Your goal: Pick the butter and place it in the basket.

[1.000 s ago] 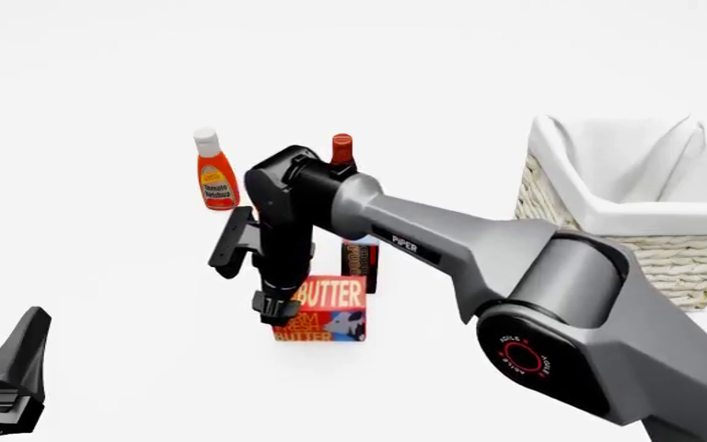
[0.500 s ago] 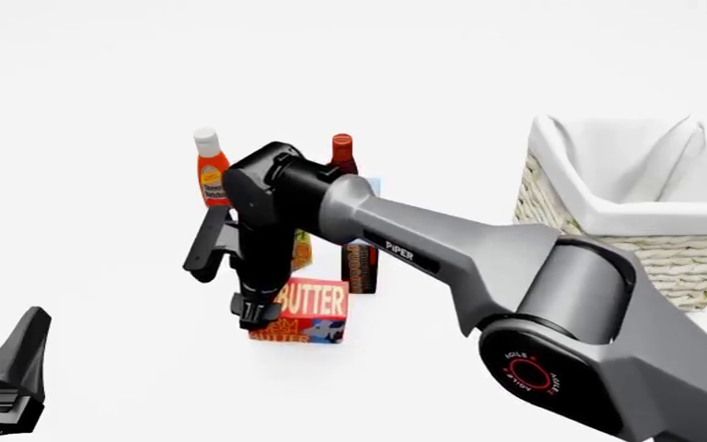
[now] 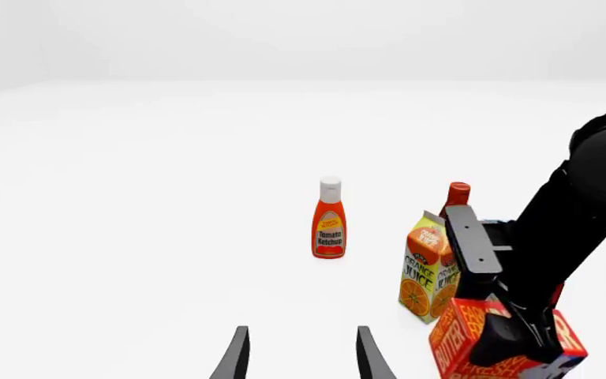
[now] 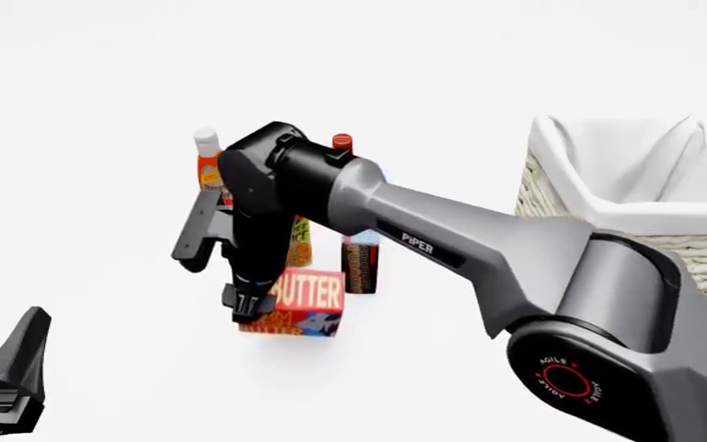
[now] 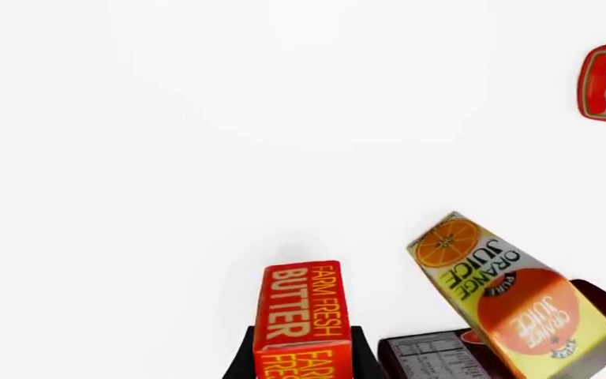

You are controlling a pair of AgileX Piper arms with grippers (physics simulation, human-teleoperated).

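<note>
The butter [image 4: 307, 300] is a red-orange box with "BUTTER" lettering, just left of the middle of the table. My right gripper [image 4: 250, 308] reaches down from above and is shut on the butter, which seems to hang a little above the table. In the right wrist view the butter [image 5: 303, 312] sits between the dark fingers. It also shows in the left wrist view [image 3: 473, 341]. The basket [image 4: 648, 216], cream wicker with white lining, stands far right. My left gripper [image 3: 301, 362] is open and empty, low at the front left [image 4: 10, 373].
A ketchup bottle [image 4: 210, 158] stands behind the arm. An orange juice carton [image 4: 298, 241], a dark pudding box [image 4: 360, 264] and a red-capped bottle [image 4: 342, 143] stand close behind the butter. The right arm stretches across between the butter and the basket.
My right gripper has moved left and slightly up with the butter held in it. The orange juice carton has come into view behind it. The left arm has not moved.
</note>
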